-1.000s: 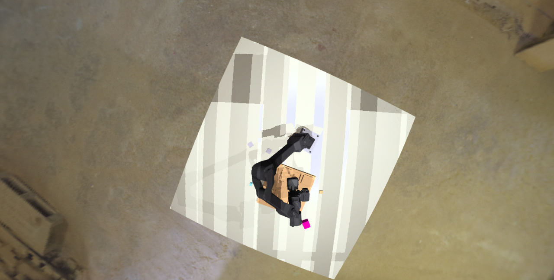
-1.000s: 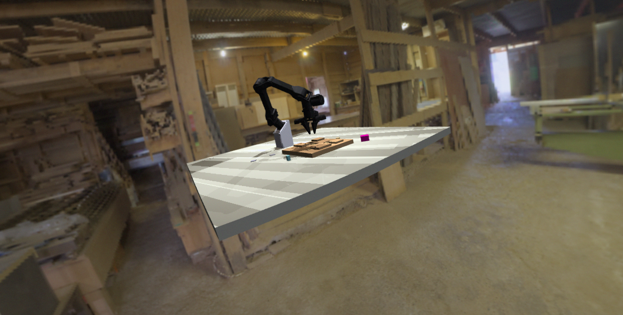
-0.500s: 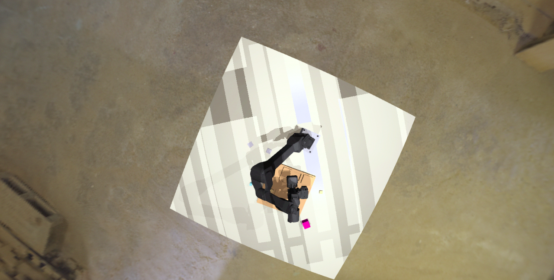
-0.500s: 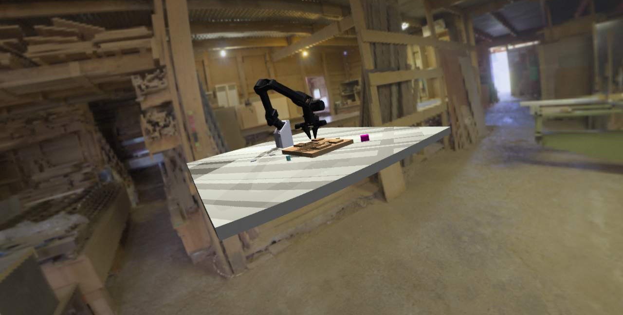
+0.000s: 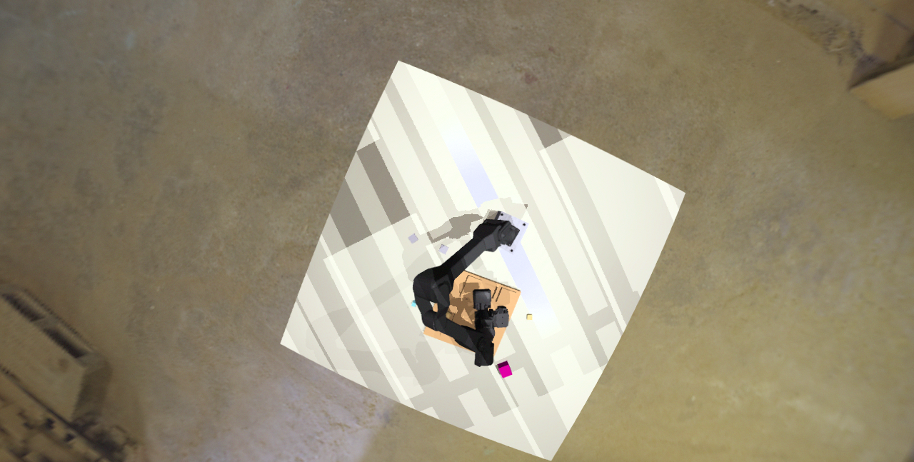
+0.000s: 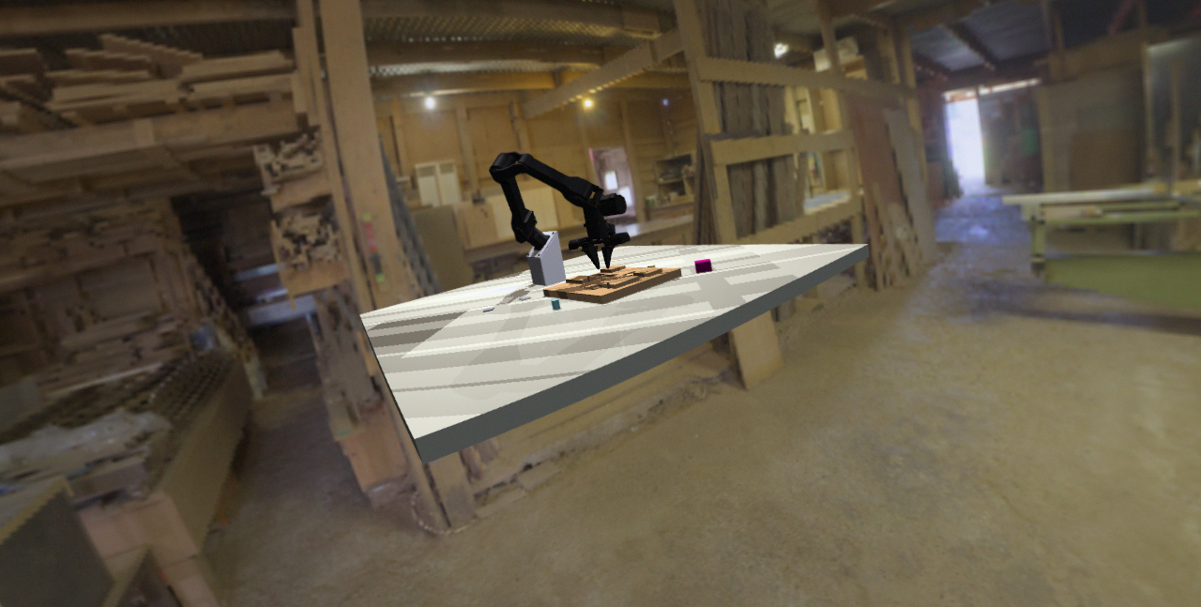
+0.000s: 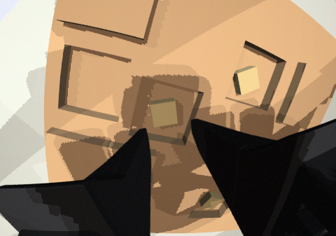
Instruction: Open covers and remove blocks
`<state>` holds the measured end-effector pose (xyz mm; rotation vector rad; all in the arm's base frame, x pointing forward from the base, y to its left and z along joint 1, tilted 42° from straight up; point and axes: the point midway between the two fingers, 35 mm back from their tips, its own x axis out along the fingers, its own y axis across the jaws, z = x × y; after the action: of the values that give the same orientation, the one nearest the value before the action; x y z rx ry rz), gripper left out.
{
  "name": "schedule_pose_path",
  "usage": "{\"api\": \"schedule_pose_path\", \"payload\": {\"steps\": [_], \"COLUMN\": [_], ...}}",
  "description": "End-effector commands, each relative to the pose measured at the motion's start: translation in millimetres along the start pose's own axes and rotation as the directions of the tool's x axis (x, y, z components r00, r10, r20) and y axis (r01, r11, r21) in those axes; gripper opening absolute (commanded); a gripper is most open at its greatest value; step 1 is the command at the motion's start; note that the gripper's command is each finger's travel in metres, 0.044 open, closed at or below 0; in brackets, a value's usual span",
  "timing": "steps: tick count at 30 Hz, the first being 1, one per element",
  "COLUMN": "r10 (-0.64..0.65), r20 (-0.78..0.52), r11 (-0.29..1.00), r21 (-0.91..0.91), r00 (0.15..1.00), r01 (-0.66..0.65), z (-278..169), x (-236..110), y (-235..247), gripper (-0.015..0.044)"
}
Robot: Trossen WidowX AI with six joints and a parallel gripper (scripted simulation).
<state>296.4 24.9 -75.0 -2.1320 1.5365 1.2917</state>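
The tan puzzle board (image 5: 508, 296) (image 6: 640, 277) (image 7: 196, 31) lies on the striped table. My gripper (image 5: 490, 313) (image 6: 606, 261) (image 7: 169, 129) hangs a little above the board, open partway, with nothing between the fingers. In the wrist view an olive-tan block (image 7: 164, 112) sits in an open well just beyond my fingertips. A second tan block (image 7: 246, 79) sits in an open well to the right. A square well (image 7: 89, 82) on the left looks empty. A flat cover (image 7: 109, 3) lies at the board's far side. A small well (image 7: 212, 202) shows between my fingers.
On the table lie a magenta block (image 5: 504, 368) (image 6: 703, 265), a small yellow block (image 5: 529, 316), a cyan block (image 5: 413, 303) (image 6: 554, 305) and two lilac blocks (image 5: 413, 238) (image 5: 443, 248). The arm's base (image 6: 545, 263) stands behind the board.
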Motion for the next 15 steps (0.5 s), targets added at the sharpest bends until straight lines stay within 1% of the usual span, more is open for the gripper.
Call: {"api": "schedule_pose_path", "payload": {"steps": [1, 15], "r10": [-0.001, -0.001], "r20": [-0.005, -0.005], "r11": [1.0, 1.0], "r21": [-0.003, 0.016], "r00": [1.0, 1.0], "r01": [0.001, 0.001], "z": [-0.7, -1.1], "x": [0.2, 0.2], "y": [-0.5, -0.4], "gripper": [0.0144, 0.0144]}}
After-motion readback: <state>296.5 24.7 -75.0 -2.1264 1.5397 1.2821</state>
